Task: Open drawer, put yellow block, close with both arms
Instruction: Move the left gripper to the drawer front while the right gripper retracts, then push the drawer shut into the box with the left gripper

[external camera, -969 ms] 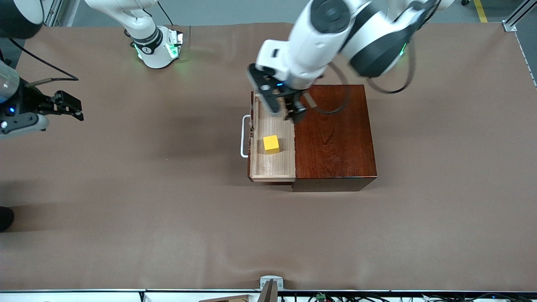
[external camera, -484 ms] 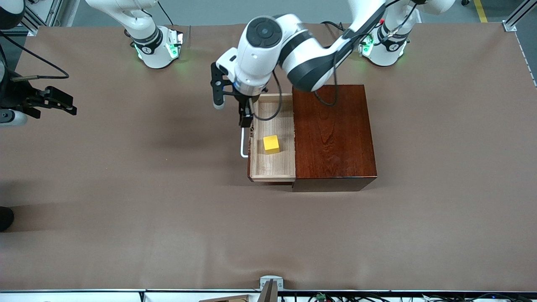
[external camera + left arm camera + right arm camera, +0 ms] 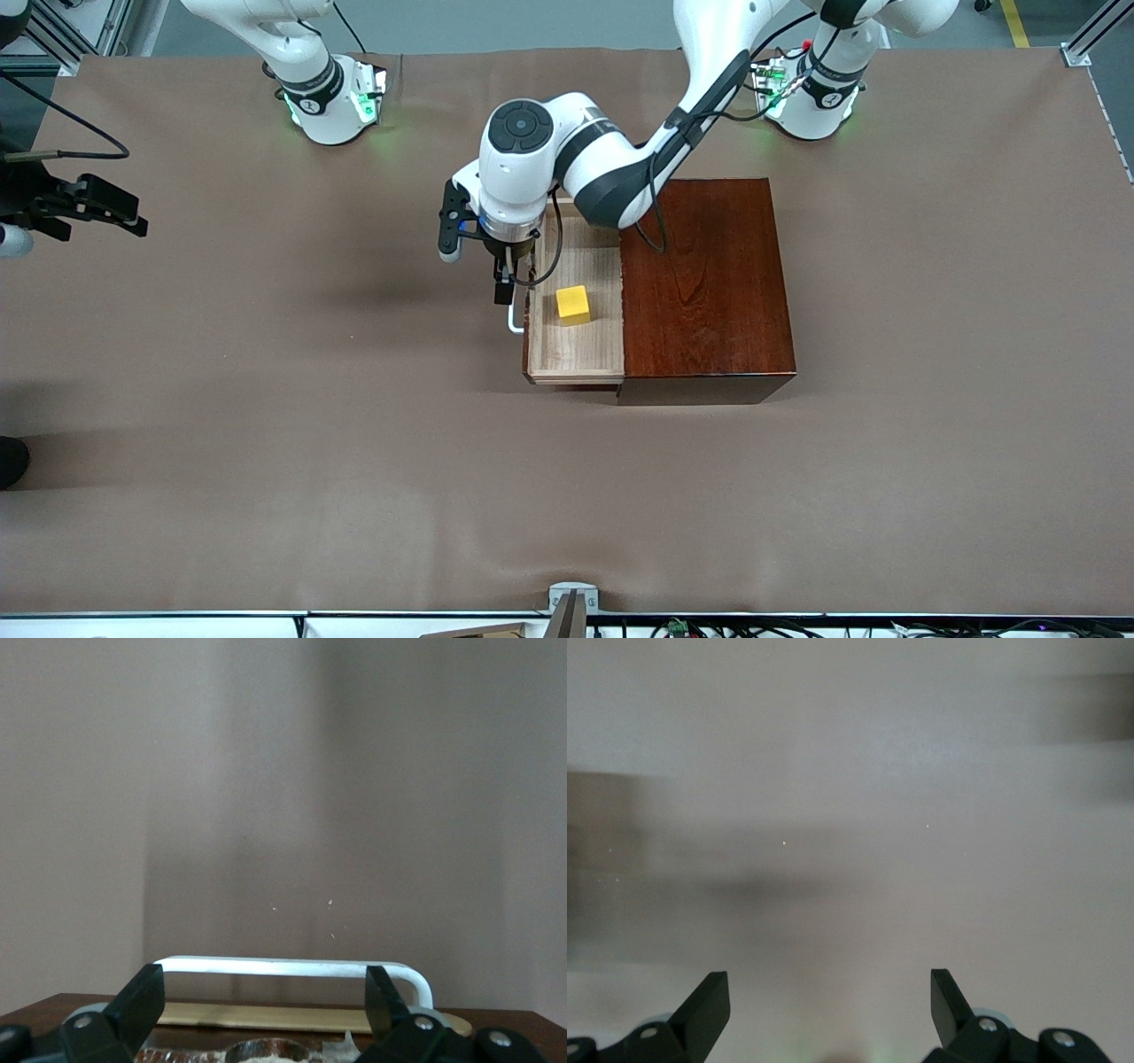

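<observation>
The drawer (image 3: pixel 576 354) stands pulled out of the dark mahogany box (image 3: pixel 709 283), toward the right arm's end of the table. The yellow block (image 3: pixel 573 304) lies in the drawer's pale tray. My left gripper (image 3: pixel 503 285) is low at the drawer's front, over the white handle (image 3: pixel 514 317). In the left wrist view the left gripper (image 3: pixel 263 999) is open, the handle's bar running across beyond its fingertips, not between them. My right gripper (image 3: pixel 97 208) is open and empty above the right arm's end of the table, also in the right wrist view (image 3: pixel 830 1003).
The two green-lit arm bases (image 3: pixel 332 102) (image 3: pixel 802 102) stand along the table's back edge. Brown table cover (image 3: pixel 354 461) lies bare around the box. A small metal bracket (image 3: pixel 571 598) sits at the table's front edge.
My left gripper has swung from over the box and drawer's back corner down to the drawer's handle. My right gripper has drifted farther toward its end of the table.
</observation>
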Tool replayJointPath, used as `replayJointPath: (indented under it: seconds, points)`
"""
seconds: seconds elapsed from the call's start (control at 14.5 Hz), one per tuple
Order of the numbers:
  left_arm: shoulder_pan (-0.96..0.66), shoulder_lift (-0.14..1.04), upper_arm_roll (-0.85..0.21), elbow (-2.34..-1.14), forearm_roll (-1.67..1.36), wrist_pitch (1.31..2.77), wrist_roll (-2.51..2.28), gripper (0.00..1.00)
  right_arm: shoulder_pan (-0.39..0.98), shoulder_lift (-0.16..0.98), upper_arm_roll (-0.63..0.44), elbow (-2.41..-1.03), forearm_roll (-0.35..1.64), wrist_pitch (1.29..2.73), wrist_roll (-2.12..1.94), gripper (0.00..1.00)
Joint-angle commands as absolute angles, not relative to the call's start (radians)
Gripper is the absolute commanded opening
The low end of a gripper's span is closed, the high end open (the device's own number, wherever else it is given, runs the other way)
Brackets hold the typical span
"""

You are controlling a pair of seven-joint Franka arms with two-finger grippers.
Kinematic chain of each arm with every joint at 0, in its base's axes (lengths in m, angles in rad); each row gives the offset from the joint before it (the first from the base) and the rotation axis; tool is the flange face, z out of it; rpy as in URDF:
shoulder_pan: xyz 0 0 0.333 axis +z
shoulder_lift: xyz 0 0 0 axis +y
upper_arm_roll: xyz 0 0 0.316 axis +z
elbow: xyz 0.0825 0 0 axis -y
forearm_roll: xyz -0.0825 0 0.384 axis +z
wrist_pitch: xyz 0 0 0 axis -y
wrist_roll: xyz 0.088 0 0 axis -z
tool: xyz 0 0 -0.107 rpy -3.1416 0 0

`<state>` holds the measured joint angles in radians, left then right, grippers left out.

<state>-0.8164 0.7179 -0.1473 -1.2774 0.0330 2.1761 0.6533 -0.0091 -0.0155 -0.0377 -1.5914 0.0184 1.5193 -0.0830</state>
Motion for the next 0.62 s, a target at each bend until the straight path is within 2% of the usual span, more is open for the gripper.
replayJointPath:
  seconds: [0.0, 0.55]
  points:
    - [-0.815, 0.755, -0.133, -1.243, 0.052, 2.183, 0.672, 1.0, -0.026, -0.038, -0.028, -1.621, 0.031, 1.546, -0.069, 1.0]
    - [-0.819, 0.767, -0.107, -1.247, 0.057, 2.174, 0.675, 1.0, -0.025, -0.038, -0.026, -1.612, 0.02, 1.531, 0.109, 1.0]
